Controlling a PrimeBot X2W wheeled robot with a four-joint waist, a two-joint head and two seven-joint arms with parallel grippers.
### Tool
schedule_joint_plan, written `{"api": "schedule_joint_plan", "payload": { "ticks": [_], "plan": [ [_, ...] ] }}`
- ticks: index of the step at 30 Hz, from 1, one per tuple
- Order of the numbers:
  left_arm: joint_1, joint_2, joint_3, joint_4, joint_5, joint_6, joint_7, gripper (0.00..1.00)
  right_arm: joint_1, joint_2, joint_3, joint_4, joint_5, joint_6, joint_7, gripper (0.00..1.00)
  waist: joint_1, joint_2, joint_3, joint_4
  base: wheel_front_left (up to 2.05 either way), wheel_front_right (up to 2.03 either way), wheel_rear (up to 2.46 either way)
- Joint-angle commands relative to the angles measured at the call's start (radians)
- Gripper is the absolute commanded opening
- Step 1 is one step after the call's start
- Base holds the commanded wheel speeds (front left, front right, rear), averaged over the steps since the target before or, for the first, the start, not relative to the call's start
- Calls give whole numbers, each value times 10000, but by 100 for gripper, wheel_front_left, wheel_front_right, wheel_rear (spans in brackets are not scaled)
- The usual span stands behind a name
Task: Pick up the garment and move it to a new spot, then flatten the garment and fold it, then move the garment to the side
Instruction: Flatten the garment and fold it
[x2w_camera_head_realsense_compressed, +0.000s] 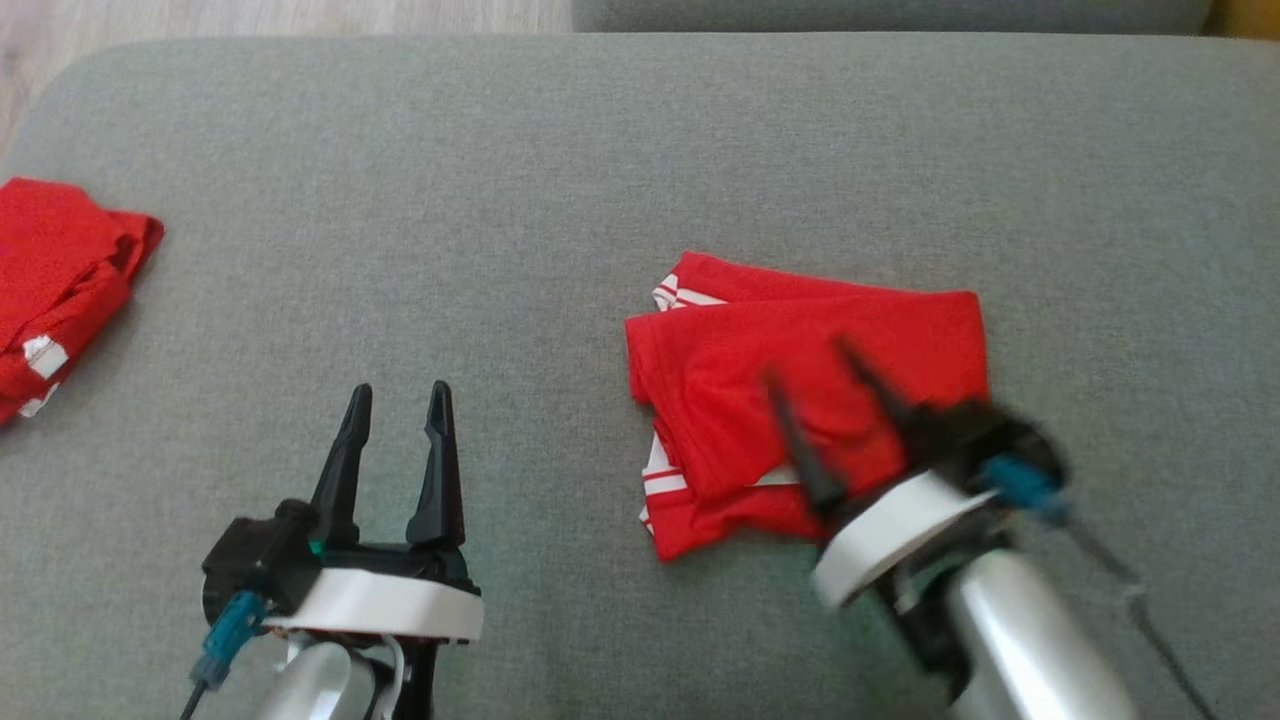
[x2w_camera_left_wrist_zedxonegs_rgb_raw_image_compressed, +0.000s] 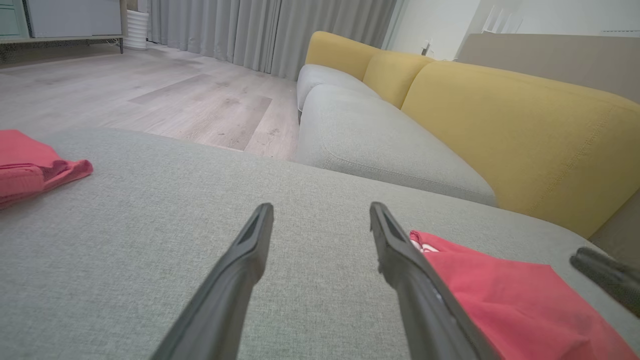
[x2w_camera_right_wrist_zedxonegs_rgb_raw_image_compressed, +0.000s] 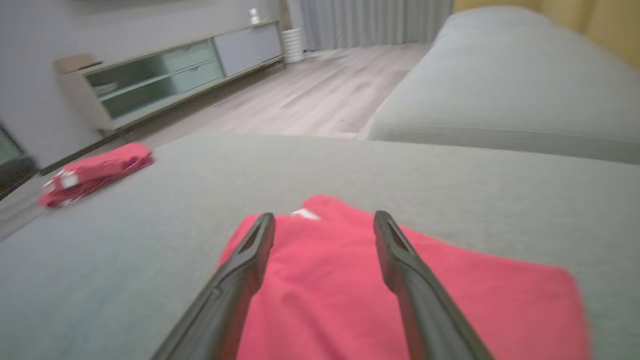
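Observation:
A red garment with white stripes lies folded in a rough rectangle on the grey cushion, right of centre. It shows as a red patch in the left wrist view and spreads under the fingers in the right wrist view. My right gripper hovers open over the garment's near right part, blurred, nothing between its fingers. My left gripper stands open over bare cushion, well left of the garment, and holds nothing.
A second red garment lies bunched at the cushion's far left edge, also seen in the left wrist view and right wrist view. A yellow sofa back and wooden floor lie beyond the cushion.

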Motion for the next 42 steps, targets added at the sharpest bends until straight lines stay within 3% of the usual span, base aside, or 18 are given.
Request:
{"api": "schedule_joint_plan", "payload": {
  "ticks": [1, 9, 17, 18, 20, 21, 23, 24, 39, 40, 41, 42],
  "plan": [
    [-488, 117, 397, -291, 49, 27, -102, 100, 25, 58, 685, -150, -92, 75, 84, 100, 0, 0, 34, 28, 0, 0, 0],
    [-575, 102, 390, -293, 34, 27, -122, 100, -300, -21, 2488, 1287, 120, 75, 190, 100, 0, 0, 184, 181, 0, 0, 0],
    [-605, 102, 422, -259, 14, 21, -155, 100, -976, -47, 2831, 2531, 30, 75, -115, 100, 0, 0, 247, 320, 0, 0, 0],
    [-603, 105, 431, -249, 8, 15, -160, 100, -1019, -42, 2809, 2622, 30, 75, -145, 73, 0, 0, 247, 327, 0, 0, 0],
    [-599, 104, 443, -235, 3, 11, -170, 100, -1087, -32, 2783, 2761, 38, 75, -194, 42, 0, 0, 246, 332, 0, 0, 0],
    [-597, 101, 447, -233, 3, 14, -175, 100, -1111, -27, 2778, 2813, 51, 75, -210, 34, 0, 0, 244, 331, 0, 0, 0],
    [-590, 95, 460, -233, 2, 25, -183, 100, -1147, -17, 2783, 2887, 73, 75, -233, 7, 0, 0, 238, 320, 0, 0, 0],
    [-586, 95, 467, -235, 3, 31, -188, 100, -1160, -13, 2790, 2896, 85, 75, -247, 0, 0, 0, 233, 312, 0, 0, 0],
    [-609, 141, 427, -227, -19, 48, -179, 100, -1240, 51, 3373, 1830, 829, 75, -148, 0, 0, 0, 157, 230, 0, 0, 0],
    [-617, 138, 408, -226, -17, 47, -169, 100, -1251, 53, 3413, 1829, 890, 75, -94, 18, 0, 0, 151, 239, 0, 0, 0],
    [-624, 136, 392, -224, -17, 45, -161, 100, -1261, 54, 3482, 1813, 970, 75, -55, 47, 0, 0, 147, 247, 0, 0, 0],
    [-631, 137, 381, -221, -19, 43, -156, 100, -1267, 55, 3542, 1764, 1065, 75, -72, 100, 0, 0, 144, 252, 0, 0, 0]
  ]
}}
